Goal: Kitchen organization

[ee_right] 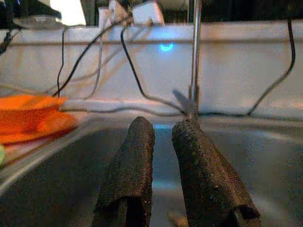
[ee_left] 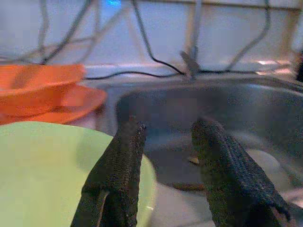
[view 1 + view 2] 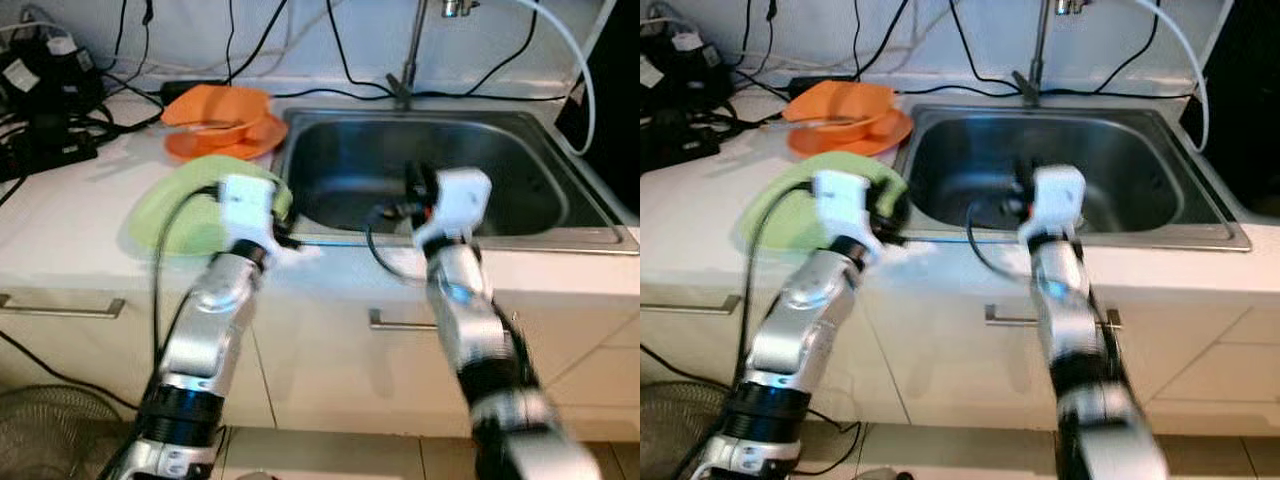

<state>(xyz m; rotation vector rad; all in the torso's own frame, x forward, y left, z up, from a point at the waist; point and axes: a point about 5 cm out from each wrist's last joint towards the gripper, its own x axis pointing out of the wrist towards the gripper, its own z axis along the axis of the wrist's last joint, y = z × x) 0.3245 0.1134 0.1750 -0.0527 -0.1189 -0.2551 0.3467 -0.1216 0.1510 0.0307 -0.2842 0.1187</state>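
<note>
A light green plate (image 3: 180,215) lies on the white counter just left of the steel sink (image 3: 520,170). Behind it an orange bowl (image 3: 215,108) sits on an orange plate (image 3: 195,148). My left gripper (image 2: 165,130) hovers over the green plate's right rim (image 2: 142,179) by the sink's edge, open, with nothing between its fingers. Over the front part of the sink basin is my right gripper (image 1: 163,125), pointing at the faucet (image 1: 194,56). It is slightly open, its two fingers close together and holding nothing. A small brownish scrap (image 2: 194,161) lies on the sink bottom.
Black cables and power adapters (image 3: 45,110) crowd the counter's back left. A white hose (image 3: 575,60) curves down at the back right. Drawer handles (image 3: 60,305) run along the cabinet front below the counter. A fan grille (image 3: 35,440) stands on the floor at the lower left.
</note>
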